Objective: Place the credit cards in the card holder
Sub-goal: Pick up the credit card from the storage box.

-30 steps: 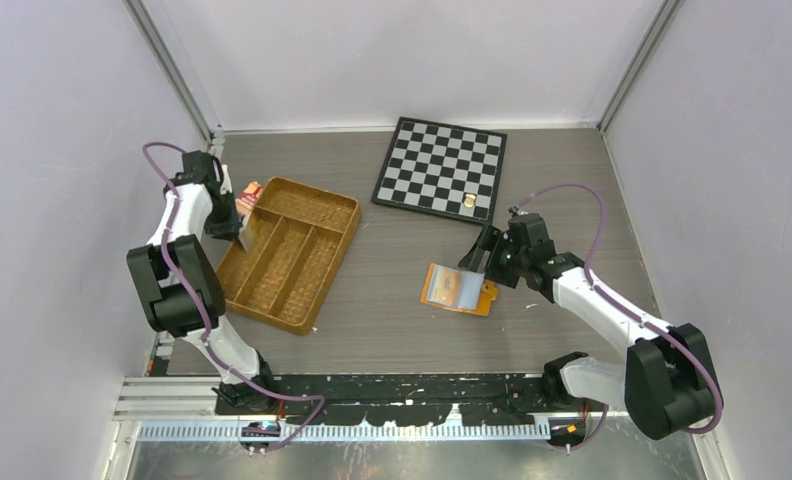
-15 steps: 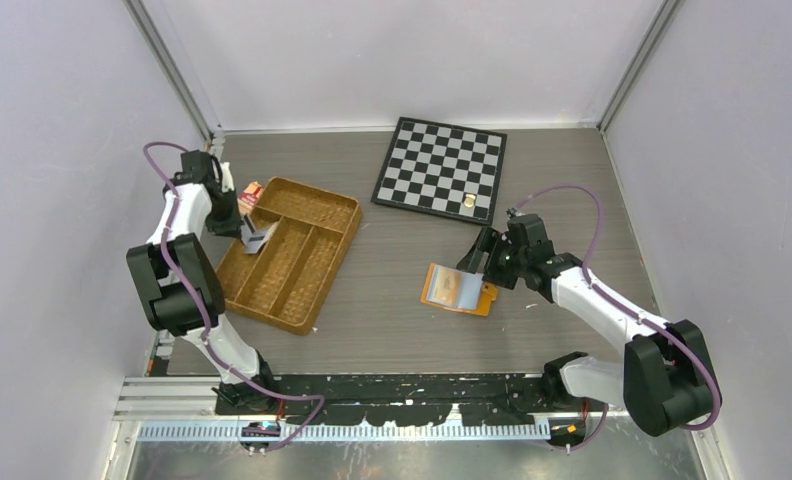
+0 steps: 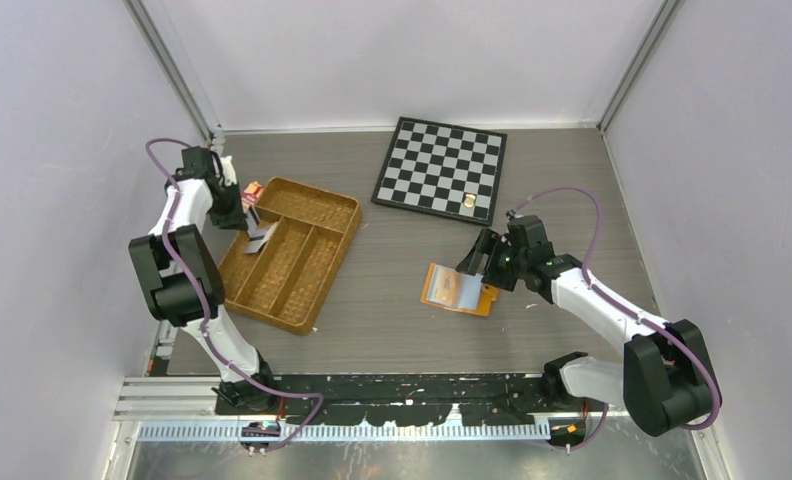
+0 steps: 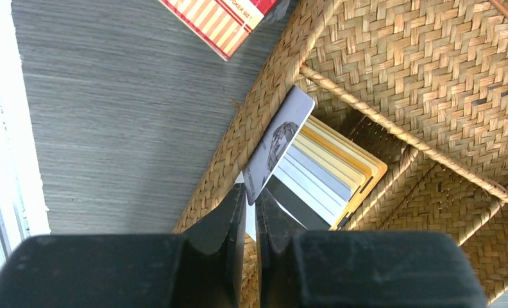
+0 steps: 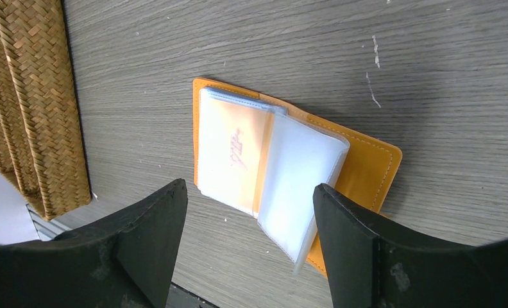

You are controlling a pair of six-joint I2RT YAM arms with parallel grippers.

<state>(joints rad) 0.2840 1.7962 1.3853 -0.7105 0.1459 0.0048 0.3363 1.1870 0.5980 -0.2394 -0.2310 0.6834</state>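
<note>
- Inspected left arm (image 3: 177, 235): white moulded link shells alternating with bulky black joint housings, rounded at the corners.
- Inspected right arm (image 3: 602, 305): same build, with white tapered links and black housings at elbow and shoulder.
- Noted purple cable (image 3: 152, 146) looping off the left arm near the wrist and trailing down past the base.
- Noted matching purple cable (image 3: 572, 189) arching over the right arm.
- Checked left hand (image 4: 250, 192): matte black block body with two black wedge fingers (image 4: 222, 224) narrowing to thin tips.
- Checked right hand (image 5: 250, 189): two broad black fingers (image 5: 142, 237) with curved inner faces, lightly scuffed and dusty.
- Recorded black bases (image 3: 234, 395) bolted along the tabletop's near rail.
</note>
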